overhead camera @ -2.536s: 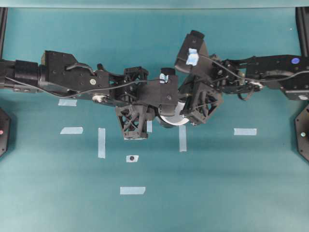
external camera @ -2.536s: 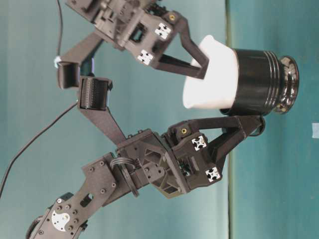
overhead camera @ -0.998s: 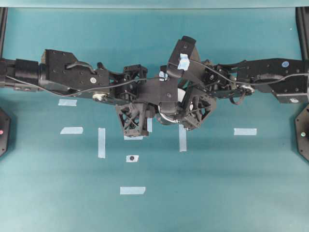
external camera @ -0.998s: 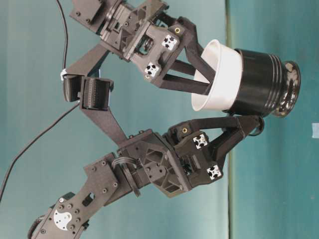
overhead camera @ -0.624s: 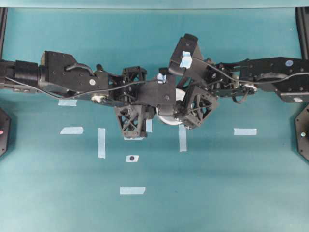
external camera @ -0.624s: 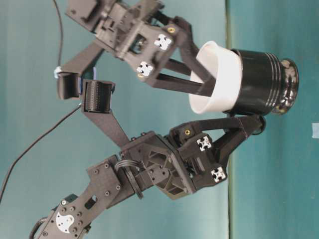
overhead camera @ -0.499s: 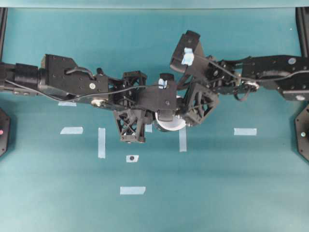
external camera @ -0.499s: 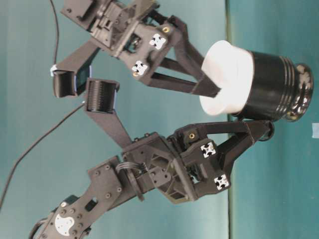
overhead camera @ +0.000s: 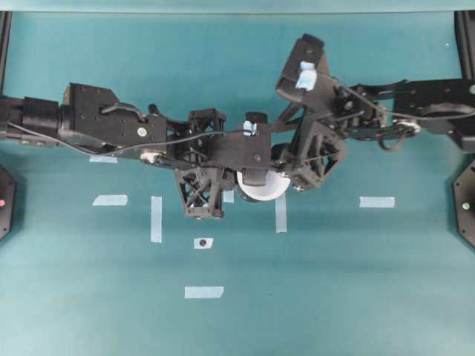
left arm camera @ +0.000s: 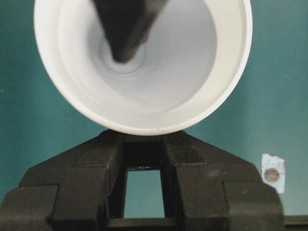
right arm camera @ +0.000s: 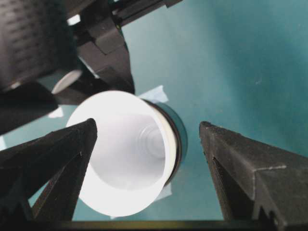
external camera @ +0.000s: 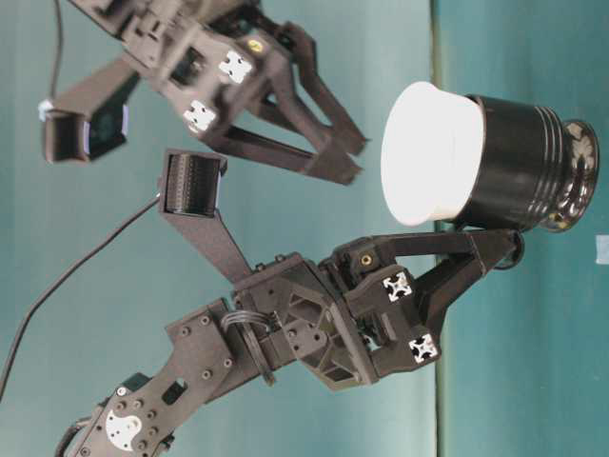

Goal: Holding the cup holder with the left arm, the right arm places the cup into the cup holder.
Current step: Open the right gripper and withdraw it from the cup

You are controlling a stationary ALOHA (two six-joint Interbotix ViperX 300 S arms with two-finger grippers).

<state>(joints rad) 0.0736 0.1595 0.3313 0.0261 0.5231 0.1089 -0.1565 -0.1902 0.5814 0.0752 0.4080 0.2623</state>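
**Right gripper withdrawn from seated cup**

Pulled back since a second ago: right gripper (external camera: 333,152), then with a finger inside the rim, now clear of the cup (external camera: 428,157), jaws spread wide and holding nothing. Seated in the cup holder (external camera: 523,162), wide rim protruding, well in from every table (overhead camera: 334,297) edge. Left gripper (external camera: 500,249) pinching the holder's small handle, jaws nearly together. Visible from table level: the gap between right fingertips and rim. Seen from the right wrist: white interior down to the round base, framed between both fingers (right arm camera: 240,163). Mostly hidden from overhead beneath the arms, just a sliver of white.
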